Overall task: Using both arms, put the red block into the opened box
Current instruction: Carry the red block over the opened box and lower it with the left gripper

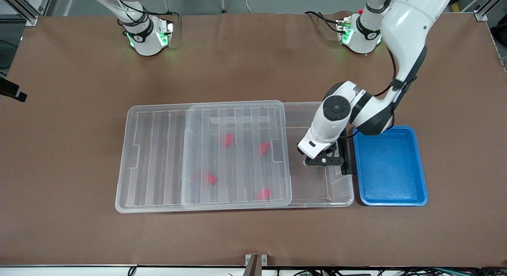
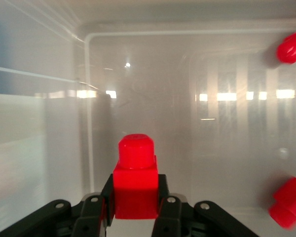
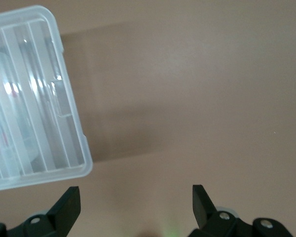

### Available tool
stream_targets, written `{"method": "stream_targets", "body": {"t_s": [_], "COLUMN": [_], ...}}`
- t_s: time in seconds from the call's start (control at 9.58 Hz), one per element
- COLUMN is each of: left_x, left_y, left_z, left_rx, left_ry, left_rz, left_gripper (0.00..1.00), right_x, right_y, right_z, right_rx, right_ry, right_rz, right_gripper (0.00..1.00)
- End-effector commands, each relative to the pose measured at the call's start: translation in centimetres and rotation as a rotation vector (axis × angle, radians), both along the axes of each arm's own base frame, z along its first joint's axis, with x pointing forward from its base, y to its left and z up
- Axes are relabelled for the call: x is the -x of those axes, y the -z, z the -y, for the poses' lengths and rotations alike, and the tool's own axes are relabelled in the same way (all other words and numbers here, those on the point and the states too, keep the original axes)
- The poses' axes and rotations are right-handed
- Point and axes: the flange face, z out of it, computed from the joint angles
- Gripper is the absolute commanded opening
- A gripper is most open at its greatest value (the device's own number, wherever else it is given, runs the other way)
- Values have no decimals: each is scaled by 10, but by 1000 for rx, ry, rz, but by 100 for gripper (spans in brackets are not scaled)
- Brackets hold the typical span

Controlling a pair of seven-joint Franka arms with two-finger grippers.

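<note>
My left gripper [image 2: 135, 195] is shut on a red block [image 2: 135, 180], held stub forward high over the floor of the clear box [image 1: 317, 191]. In the front view the left gripper [image 1: 324, 161] hangs over the uncovered part of the box, beside the black latch [image 1: 345, 157]; its block is hidden there. The ribbed clear lid [image 1: 158, 161] lies slid toward the right arm's end and covers the rest of the box. Several red blocks lie under it, such as one [image 1: 228, 139] and another [image 1: 263, 194]. My right gripper [image 3: 136, 197] is open over bare table near a lid corner [image 3: 34, 113].
A blue tray [image 1: 390, 165] sits against the box at the left arm's end of the table. Two more red blocks [image 2: 292, 47] [image 2: 288, 207] show inside the box in the left wrist view. Brown table surface [image 1: 253, 236] surrounds everything.
</note>
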Motion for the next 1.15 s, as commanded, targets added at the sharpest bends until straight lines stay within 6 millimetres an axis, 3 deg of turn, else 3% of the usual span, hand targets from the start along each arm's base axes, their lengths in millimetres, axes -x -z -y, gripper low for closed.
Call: {"method": "stream_targets", "body": {"t_s": [0.0,0.1,0.21,0.31,0.42,0.52,1.04], "left_x": [-5,-3,-2,-2,-2,-3,-2], "left_y": [50,60,63,63,61,57,-19], "left_z": [5,5,5,6,6,1,-7], "left_rx": [38,38,38,38,29,17,-32], "left_ry": [20,27,28,32,59,57,54], "left_rz": [-14,-28,-33,-31,-22,-16,20], "left_gripper": [1,3,13,41,92,100,100], "right_x": [18,29,38,38,39,36,34], "right_y": [9,15,19,9,-1,-6,-9], "right_z": [-4,-5,-7,-9,-6,-8,-20], "right_rx": [-9,-8,11,17,19,23,23], "right_ry": [-24,-23,-29,-32,-32,-55,-71], "right_rz": [-11,10,43,55,58,68,67], "right_gripper": [100,100,100,100,100,100,100]}}
